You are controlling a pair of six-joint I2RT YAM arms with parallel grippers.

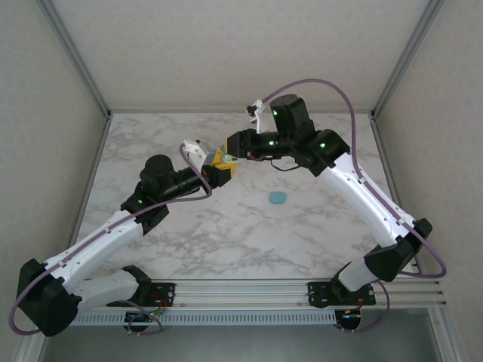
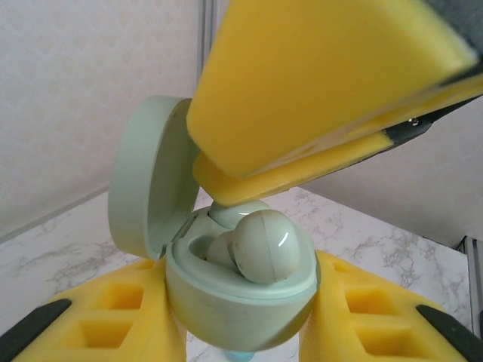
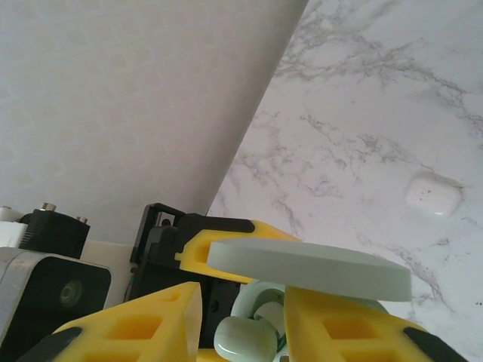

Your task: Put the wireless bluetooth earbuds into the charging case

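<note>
Misalignment is the risk: left pincer clamps the open pale green charging case above the worktop's middle, one earbud sitting proud inside; right pincer, grip impossible to tell, could pop it out by pressing askew; left wrist shows the case's inside, right wrist a white case on the worktop.

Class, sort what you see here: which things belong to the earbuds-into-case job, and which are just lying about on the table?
In the job:
- pale green charging case, lid open, held by the left gripper
- pale green earbud sitting in it
- right gripper at the case's mouth

Lying about:
- white case
- blue-teal object
</note>
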